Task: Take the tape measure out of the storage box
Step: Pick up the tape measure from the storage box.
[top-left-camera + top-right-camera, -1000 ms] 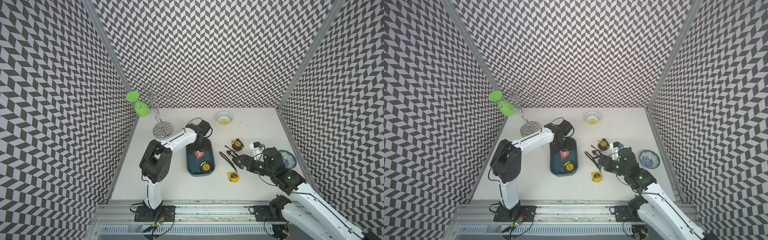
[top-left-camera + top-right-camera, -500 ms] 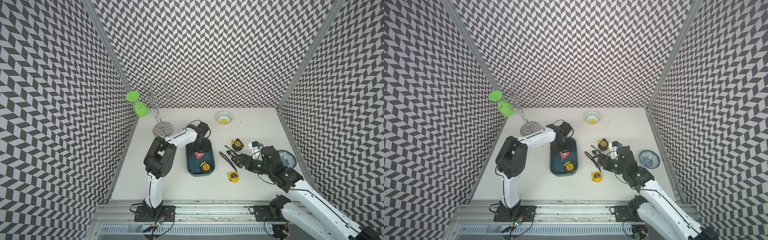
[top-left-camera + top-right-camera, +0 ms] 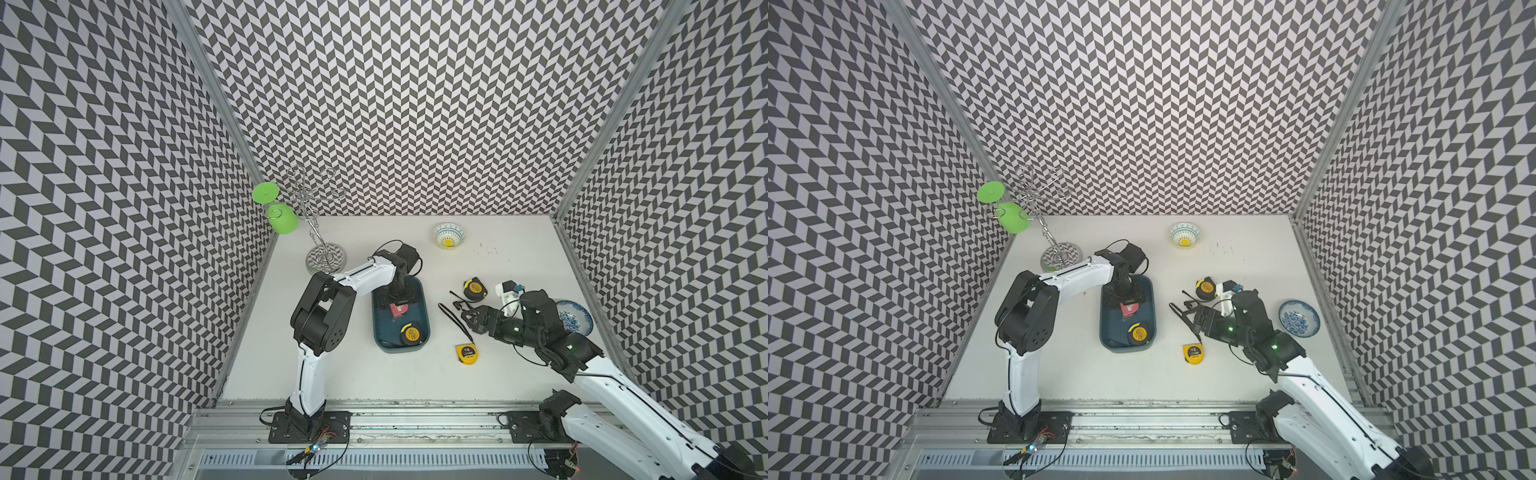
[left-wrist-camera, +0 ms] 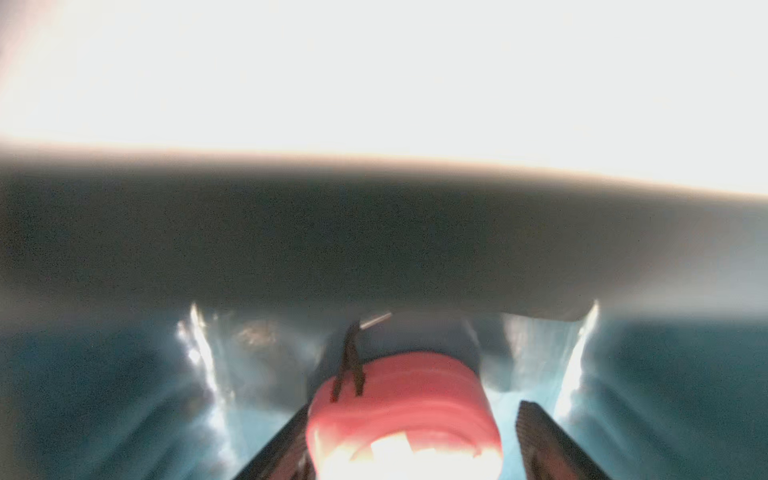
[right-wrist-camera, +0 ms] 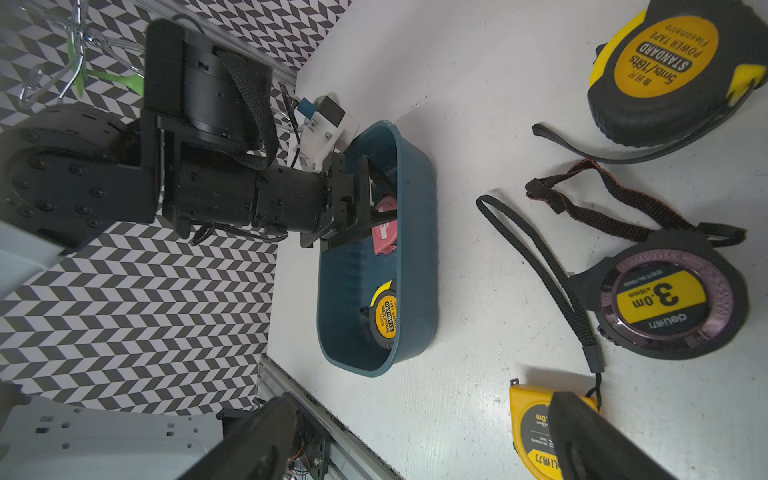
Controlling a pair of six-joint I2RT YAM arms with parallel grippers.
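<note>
The dark teal storage box (image 3: pixel 384 332) (image 3: pixel 1113 328) (image 5: pixel 415 257) sits mid-table. Inside lie a red tape measure (image 3: pixel 400 312) (image 3: pixel 1128 309) (image 4: pixel 399 399) and a black-and-yellow tape measure (image 3: pixel 410 333) (image 3: pixel 1139 333). My left gripper (image 3: pixel 397 302) (image 4: pixel 415 405) reaches down into the box with its jaws on either side of the red tape measure. One finger touches it and a narrow gap shows at the other finger (image 4: pixel 536 424). My right gripper (image 3: pixel 467 320) (image 5: pixel 422 399) hovers open over the table right of the box, holding nothing.
On the table right of the box lie a yellow tape measure (image 3: pixel 466 353), a black-and-yellow one (image 3: pixel 473 288) and a black one with a strap (image 5: pixel 665 299). A patterned bowl (image 3: pixel 449 235) stands at the back, a blue bowl (image 3: pixel 575 318) far right, and a wire cup rack (image 3: pixel 320 232) back left.
My left gripper has sunk deeper into the box over the red tape measure and its jaws have narrowed around it. The right arm has hardly moved.
</note>
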